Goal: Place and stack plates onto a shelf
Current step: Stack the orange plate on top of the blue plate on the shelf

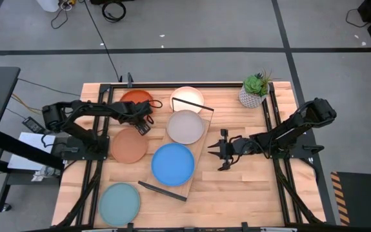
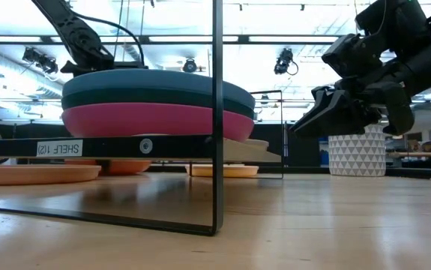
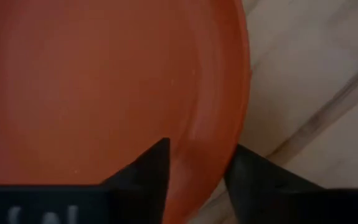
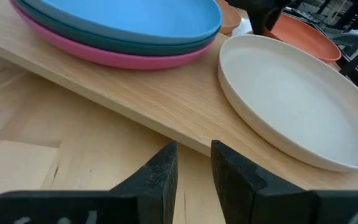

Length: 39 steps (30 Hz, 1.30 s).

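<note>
The shelf (image 1: pixel 200 147) stands slantwise on the table's middle. On its near half lies a stack (image 2: pixel 151 101) with the blue plate (image 1: pixel 172 163) on top, dark teal under it and pink at the bottom. The grey plate (image 1: pixel 185 127) lies on its far half. On the table lie the orange plate (image 1: pixel 135 99), the peach plate (image 1: pixel 128 145), the light blue plate (image 1: pixel 119 203) and the cream plate (image 1: pixel 187 97), which is at the shelf's far end. My left gripper (image 1: pixel 144 122) is open at the orange plate's near rim. My right gripper (image 1: pixel 222 150) hovers right of the shelf, its fingers a narrow gap apart. My left gripper comes from above at the orange plate's rim (image 3: pixel 219 146), with one finger (image 3: pixel 154 168) inside the plate and the other (image 3: pixel 250 177) outside it. I cannot tell whether the fingers touch the rim. The plate lies flat on the table.
A potted plant (image 1: pixel 255 90) stands at the table's far right corner. The shelf's black wire end frames (image 2: pixel 217 112) rise at both ends of the board. Bare tabletop (image 1: pixel 237 187) lies to the right of the shelf, toward the near edge.
</note>
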Available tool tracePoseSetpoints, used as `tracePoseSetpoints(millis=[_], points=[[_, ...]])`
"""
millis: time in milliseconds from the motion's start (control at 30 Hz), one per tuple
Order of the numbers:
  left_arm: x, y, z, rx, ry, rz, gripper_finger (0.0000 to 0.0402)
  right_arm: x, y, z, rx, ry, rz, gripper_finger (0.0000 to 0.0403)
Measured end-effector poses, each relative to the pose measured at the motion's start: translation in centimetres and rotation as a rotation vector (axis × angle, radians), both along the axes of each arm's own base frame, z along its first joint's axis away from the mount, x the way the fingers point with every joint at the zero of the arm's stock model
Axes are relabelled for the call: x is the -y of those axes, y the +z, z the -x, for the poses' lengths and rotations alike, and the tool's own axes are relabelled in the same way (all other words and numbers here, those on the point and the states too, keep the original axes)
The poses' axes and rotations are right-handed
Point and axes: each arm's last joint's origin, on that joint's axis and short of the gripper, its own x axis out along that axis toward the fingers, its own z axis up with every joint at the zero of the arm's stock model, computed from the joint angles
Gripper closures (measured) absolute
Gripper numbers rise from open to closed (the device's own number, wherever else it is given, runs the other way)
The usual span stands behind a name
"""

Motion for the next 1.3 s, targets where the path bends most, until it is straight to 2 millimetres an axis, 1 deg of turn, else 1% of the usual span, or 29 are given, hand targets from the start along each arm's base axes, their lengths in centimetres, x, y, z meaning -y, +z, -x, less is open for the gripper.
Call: tracePoseSetpoints(millis=[133,200,233,300,367,533,600,700,733,767,867,933,1033,1200,1300], points=[[0.1,0.3,0.2,-0.045,-0.002,0.017,0.033,0.0,0.0,0.0,0.003,0.0,0.0,0.03],[0.0,1.4,0.0,-0.078,-0.002,0.026,0.0372,0.0,0.0,0.0,0.004,0.0,0.0,0.03],[-0.1,2.1,-0.1,-0.092,0.0,0.03,0.0384,0.0,0.0,0.0,0.004,0.001,0.0,0.03],[0.0,3.5,-0.7,-0.108,-0.007,0.06,0.0386,0.0,0.0,0.0,0.004,0.001,0.001,0.03],[0.1,5.4,-1.4,-0.109,-0.029,0.105,0.0381,0.0,0.0,0.0,0.003,0.003,0.006,0.03],[1.1,10.5,-3.2,-0.04,-0.05,0.202,0.0383,0.0,0.0,0.0,-0.003,0.006,0.013,0.03],[1.6,12.7,-3.9,0.024,-0.014,0.254,0.0384,0.0,0.0,0.0,-0.005,0.009,0.024,0.03],[2.8,15.6,-4.9,0.162,0.163,0.322,0.0384,0.1,0.0,0.0,-0.003,-0.013,0.039,0.03],[3.3,16.4,-5.2,0.204,0.204,0.336,0.0384,0.1,0.0,0.0,-0.002,-0.023,0.044,0.03],[3.9,17.4,-5.6,0.243,0.197,0.353,0.0384,0.2,0.0,0.0,-0.001,-0.031,0.051,0.03],[6.2,19.5,-7.1,0.321,0.131,0.39,0.0384,0.2,0.0,0.0,-0.001,-0.043,0.061,0.03],[8.0,20.6,-8.0,0.359,0.108,0.407,0.0384,0.2,0.0,0.0,-0.001,-0.043,0.061,0.03],[10.8,22.8,-9.5,0.435,0.025,0.426,0.0384,0.2,0.0,0.0,-0.004,-0.037,0.075,0.03],[15.5,24.7,-11.8,0.473,-0.108,0.463,0.0385,0.2,0.0,0.0,-0.006,-0.036,0.079,0.03],[18.0,25.0,-12.8,0.471,-0.159,0.492,0.0385,0.2,-0.1,0.0,-0.011,-0.036,0.08,0.03]])
